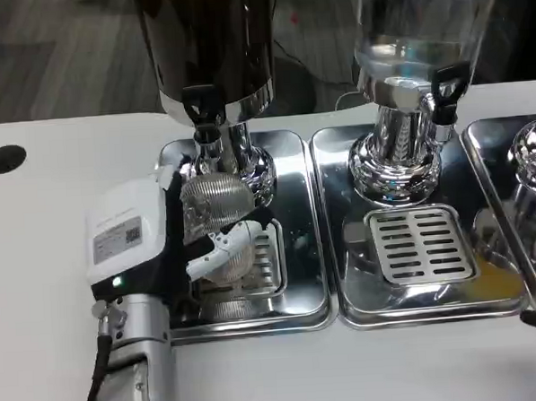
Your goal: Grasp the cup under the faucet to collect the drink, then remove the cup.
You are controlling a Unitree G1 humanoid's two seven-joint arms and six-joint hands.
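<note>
Fingers [223, 243] of the left hand [153, 238] are open around the clear cup [216, 203], which stands under the dark dispenser's faucet [202, 105] on a steel tray [300, 208].

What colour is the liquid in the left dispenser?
Dark, nearly black, in the left dispenser; the head view shows it best.

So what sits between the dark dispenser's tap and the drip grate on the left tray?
In the head view, the clear ribbed cup, between the open fingers of the left hand, sits under the tap, above the grate.

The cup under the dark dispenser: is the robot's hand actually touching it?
Touching. The head view shows the left hand with fingers open around the cup.
</note>
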